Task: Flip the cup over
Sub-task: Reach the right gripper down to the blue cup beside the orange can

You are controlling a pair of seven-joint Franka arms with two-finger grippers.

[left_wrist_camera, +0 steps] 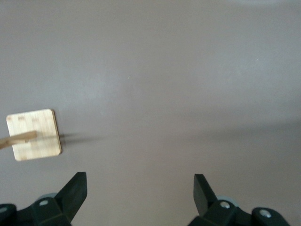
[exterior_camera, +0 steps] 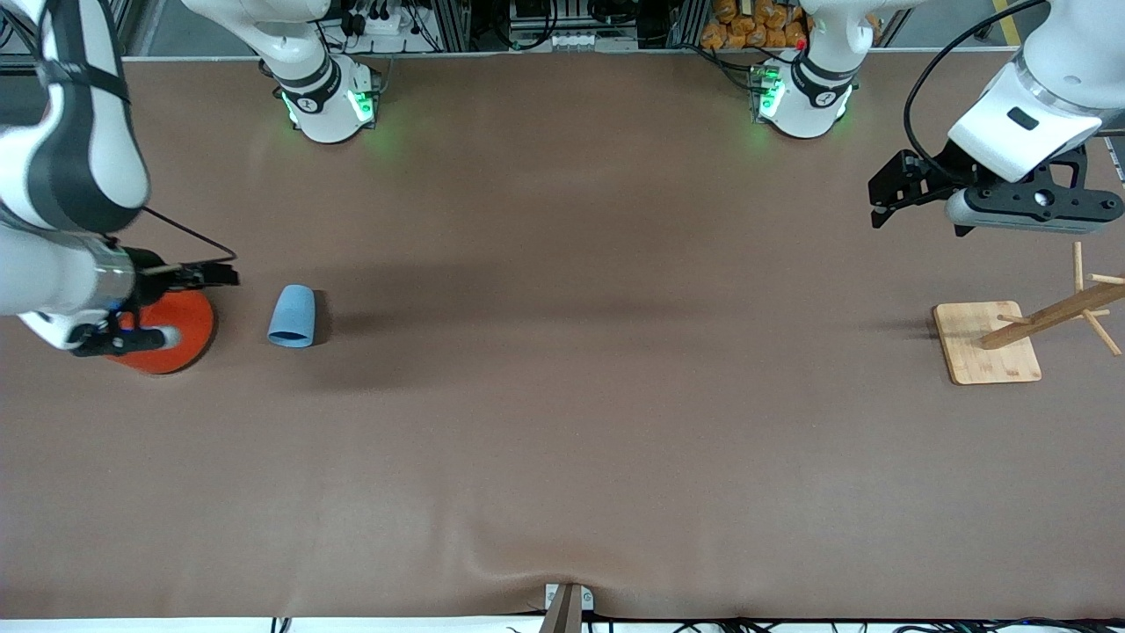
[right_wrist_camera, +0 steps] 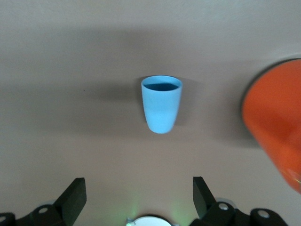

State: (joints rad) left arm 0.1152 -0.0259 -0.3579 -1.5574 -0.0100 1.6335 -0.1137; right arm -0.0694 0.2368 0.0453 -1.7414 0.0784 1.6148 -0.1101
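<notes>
Currently: cup (exterior_camera: 292, 316) lying sideways on desk (exterior_camera: 562, 422).
Light, rigid, slick plastic; grasp mid-wall. Right tool (right_wrist_camera: 136, 197) and left tool (left_wrist_camera: 140, 195) wide, empty.

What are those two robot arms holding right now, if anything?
Nothing. The right pincer is open above the table near the blue cup, which lies on its side untouched. The left pincer is open too, near the wooden stand.

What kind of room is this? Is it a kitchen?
Probably a robot lab, not a kitchen. Two robot arms are bolted along a brown table, with cables and metal racks at its edge. Only test items sit on it: a blue cup, a round orange item and a wooden stand.
</notes>
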